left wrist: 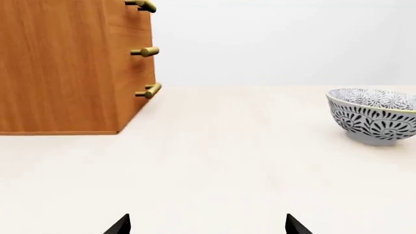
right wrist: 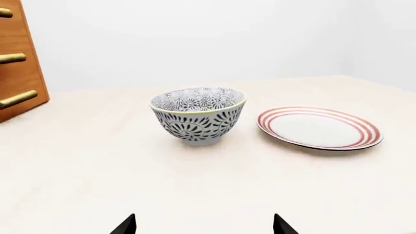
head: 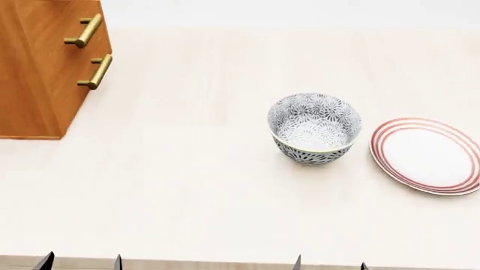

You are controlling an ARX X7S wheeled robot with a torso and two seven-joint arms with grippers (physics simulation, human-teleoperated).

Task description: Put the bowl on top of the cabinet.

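The left tool (head: 81, 262) shows in the head view only as two dark fingertips at about 7 o'clock, set apart with bare worktop (head: 188, 191) between them, so it is released and holds nothing. The right tool (head: 330, 263) sits at about 5 o'clock, its two tips likewise spread and empty. Each wrist view gives the same reading: two black points with a wide gap (the rest of each tool lies outside every picture).

Beyond the right tool, just right of centre in the head view, stands the bowl (head: 314, 128), upright on the pale worktop. It is deep and round, white with a dense grey-black floral pattern inside and out, and has a pale rim. In the left wrist view its right side is cut off by the picture's edge.

Just beside the bowl at 3 o'clock, not touching it, lies a flat white plate (head: 428, 156) with red rings, clipped slightly by the frame.

Well apart at 10 o'clock stands the orange-brown wooden cabinet (head: 34, 67) with brass bar handles (head: 95, 72) on its front. Its top is out of view in all three pictures, and the head view shows only two handles.
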